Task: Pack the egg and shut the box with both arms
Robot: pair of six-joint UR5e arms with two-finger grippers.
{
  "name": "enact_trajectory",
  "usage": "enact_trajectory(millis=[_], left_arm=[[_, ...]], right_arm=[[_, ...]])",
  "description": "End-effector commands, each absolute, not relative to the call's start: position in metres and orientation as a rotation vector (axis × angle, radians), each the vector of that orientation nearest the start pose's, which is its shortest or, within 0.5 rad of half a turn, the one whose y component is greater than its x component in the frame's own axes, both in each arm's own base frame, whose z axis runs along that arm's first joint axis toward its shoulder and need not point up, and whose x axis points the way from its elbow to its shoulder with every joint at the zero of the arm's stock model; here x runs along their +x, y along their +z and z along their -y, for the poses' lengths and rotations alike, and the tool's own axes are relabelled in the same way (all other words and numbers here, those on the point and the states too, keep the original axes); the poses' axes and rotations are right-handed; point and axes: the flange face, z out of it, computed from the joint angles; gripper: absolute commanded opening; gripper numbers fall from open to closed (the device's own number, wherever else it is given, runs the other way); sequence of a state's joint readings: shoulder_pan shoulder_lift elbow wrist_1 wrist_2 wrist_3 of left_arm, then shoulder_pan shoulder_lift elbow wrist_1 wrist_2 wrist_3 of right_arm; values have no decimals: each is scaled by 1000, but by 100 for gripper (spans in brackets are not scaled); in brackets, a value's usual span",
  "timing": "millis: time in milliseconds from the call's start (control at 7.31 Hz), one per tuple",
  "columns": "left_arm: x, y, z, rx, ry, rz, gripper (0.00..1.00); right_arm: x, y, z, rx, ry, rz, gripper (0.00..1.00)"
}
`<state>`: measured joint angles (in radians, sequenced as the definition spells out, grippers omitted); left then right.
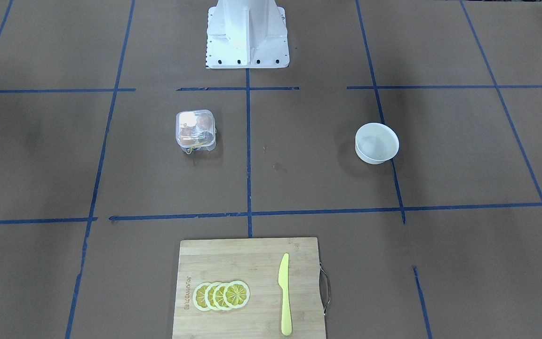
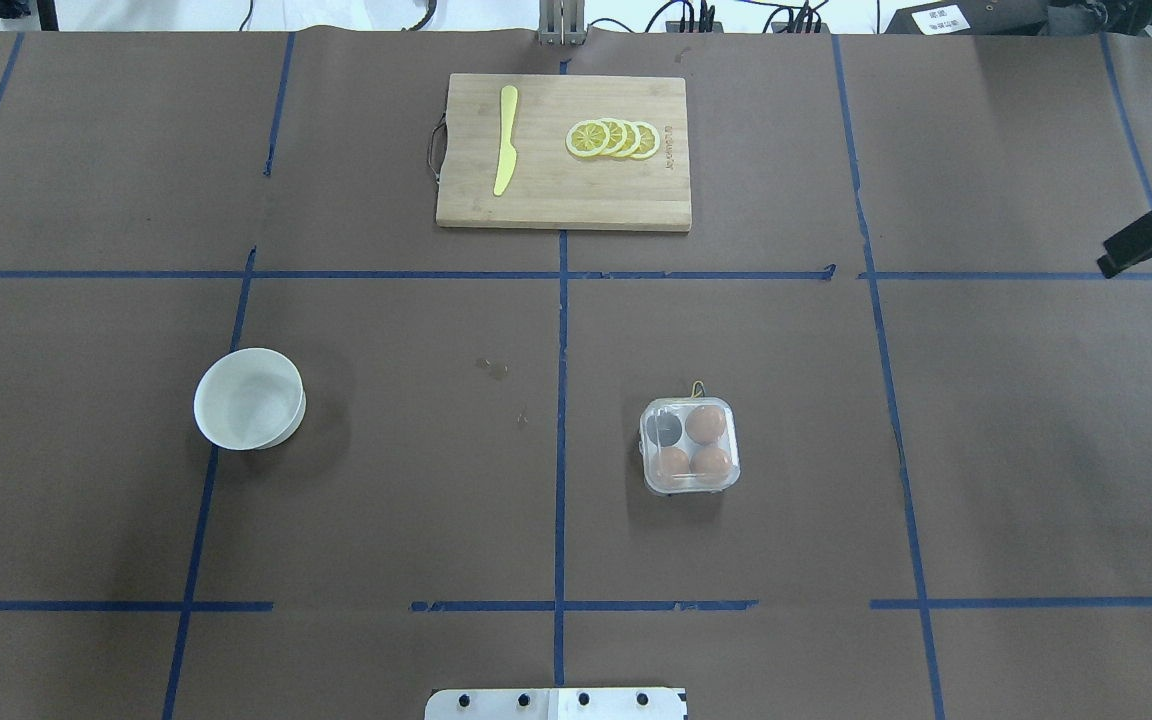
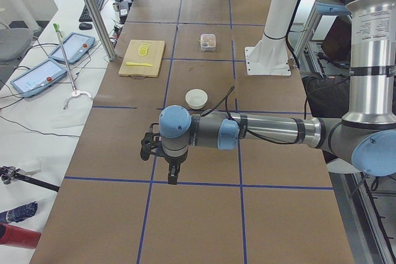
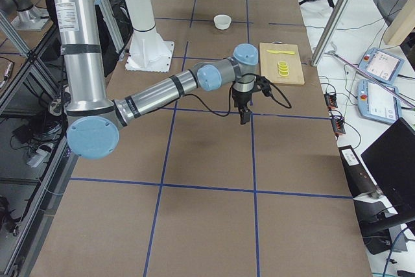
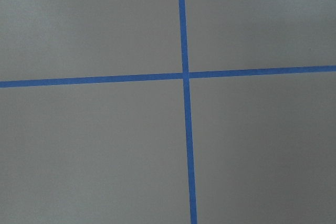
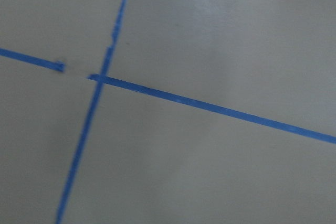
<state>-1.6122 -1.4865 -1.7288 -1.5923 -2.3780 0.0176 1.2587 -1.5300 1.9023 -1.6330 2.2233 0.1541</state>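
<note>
Now we are watching the left hand (image 3: 171, 176) and the right hand (image 4: 244, 119) each pointing straight down above the table (image 3: 198, 214); how open, we cannot tell.

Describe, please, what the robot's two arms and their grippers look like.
The left arm and right arm are grey metal tubes with pale blue joint caps, black bands and a white printed label. A loose black cable runs to the black, open-frame left gripper and right gripper.

Three eggs (image 2: 705, 424), four lemon slices (image 2: 614, 138)
</note>
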Motion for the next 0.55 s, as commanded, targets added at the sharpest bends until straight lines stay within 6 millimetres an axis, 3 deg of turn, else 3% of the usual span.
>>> enact_trajectory(millis=[0, 137, 410], left_arm=[[-81, 615, 458, 117, 19, -801, 100], [-81, 616, 458, 116, 19, -801, 100], [-81, 614, 458, 119, 20, -801, 100]], right_arm=[[12, 581, 441, 81, -195, 666, 100], [36, 608, 415, 35, -126, 663, 100], [49, 632, 390, -11, -79, 663, 100]])
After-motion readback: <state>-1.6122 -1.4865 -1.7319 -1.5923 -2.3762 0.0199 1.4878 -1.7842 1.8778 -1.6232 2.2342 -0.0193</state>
